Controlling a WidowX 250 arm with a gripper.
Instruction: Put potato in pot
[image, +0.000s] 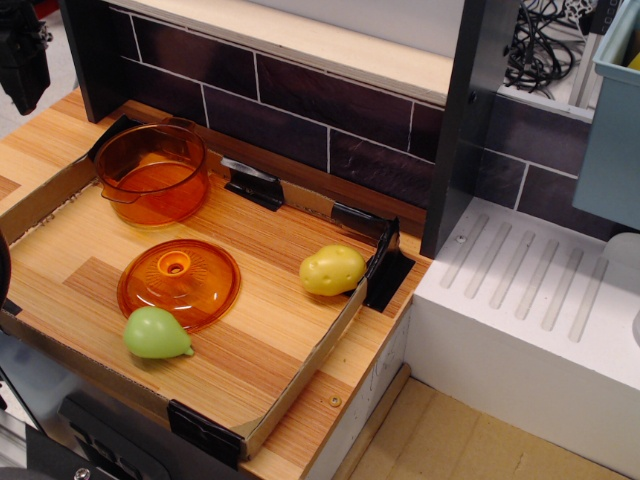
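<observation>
The pale-yellow potato (332, 270) lies on the wooden board near the right wall of the cardboard tray (310, 365). The transparent orange pot (152, 170) stands upright and without its lid at the tray's back left. My gripper (22, 60) is a dark shape at the top left edge, cut off by the frame. It is well above and to the left of the pot, far from the potato. Its fingers cannot be made out.
The orange domed lid (180, 282) lies flat in front of the pot. A light-green pear toy (155, 333) rests against the lid's front edge. A dark tiled back wall (330, 110) and a dark post (465, 120) stand behind. A white ribbed drainboard (540, 290) is at right.
</observation>
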